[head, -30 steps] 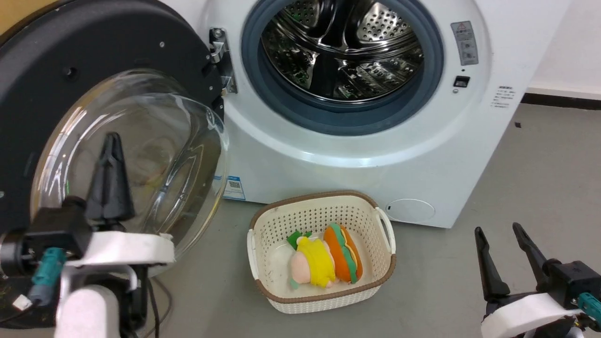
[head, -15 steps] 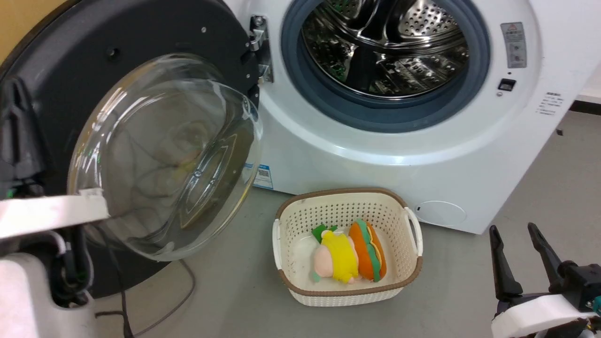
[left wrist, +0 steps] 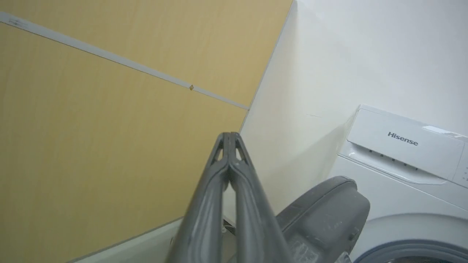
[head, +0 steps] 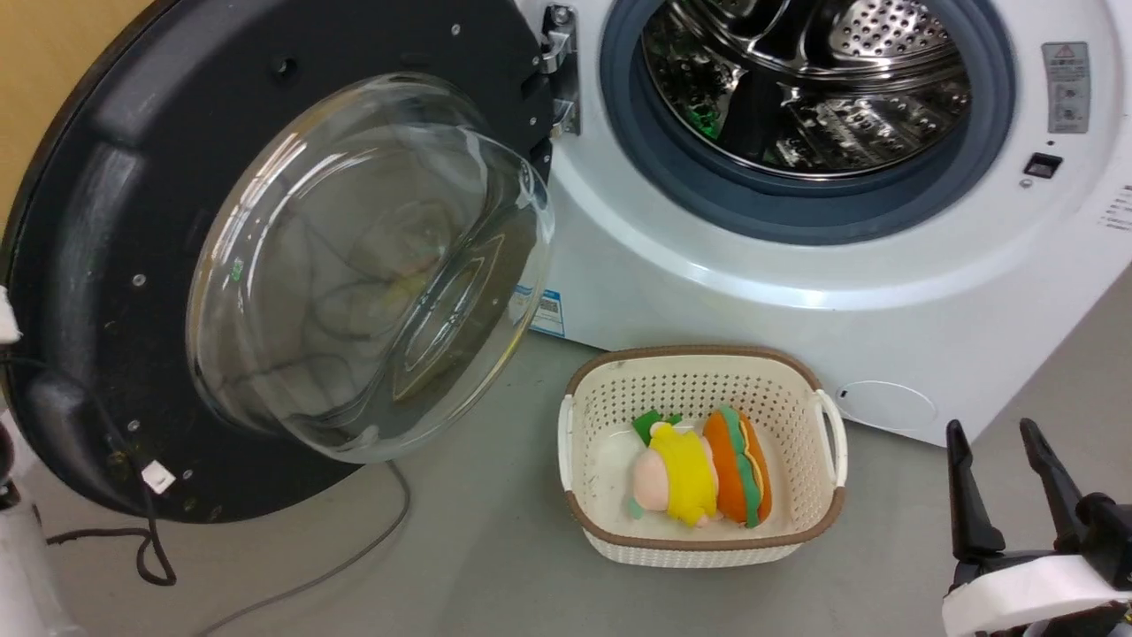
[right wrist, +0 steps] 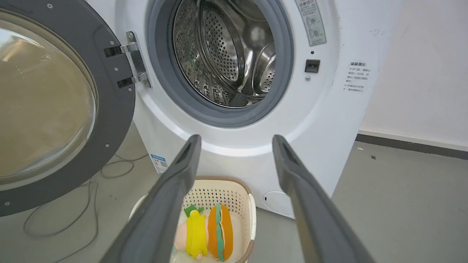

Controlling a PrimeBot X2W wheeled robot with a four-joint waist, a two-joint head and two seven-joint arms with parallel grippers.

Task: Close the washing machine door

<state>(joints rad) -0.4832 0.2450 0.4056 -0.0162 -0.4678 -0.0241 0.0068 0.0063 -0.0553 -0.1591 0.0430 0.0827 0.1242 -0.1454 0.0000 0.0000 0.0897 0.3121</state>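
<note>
The washing machine door (head: 80, 265) stands swung open at the left, its black rim around a bulging clear glass bowl (head: 371, 265), held by a metal hinge (head: 557, 80). In the left wrist view my left gripper (left wrist: 229, 136) is shut on nothing and points up at the wall, with the door's dark edge (left wrist: 321, 215) just to its lower right. My right gripper (head: 990, 429) is open at the lower right, well away from the door. In the right wrist view its fingertips (right wrist: 193, 140) frame the washer front, with the door (right wrist: 113, 109) to the left.
The steel drum (head: 814, 88) sits inside a grey rubber ring (head: 796, 212). A cream basket (head: 699, 354) holding soft toys (head: 699, 478) stands on the grey floor before the washer. A cable (head: 336, 566) trails under the door. A yellow wall (left wrist: 73, 146) is behind the door.
The camera has turned, shifting the whole picture to the right. My left gripper, earlier in front of the glass bowl, has gone left past the door's rim. The right gripper has barely moved.
</note>
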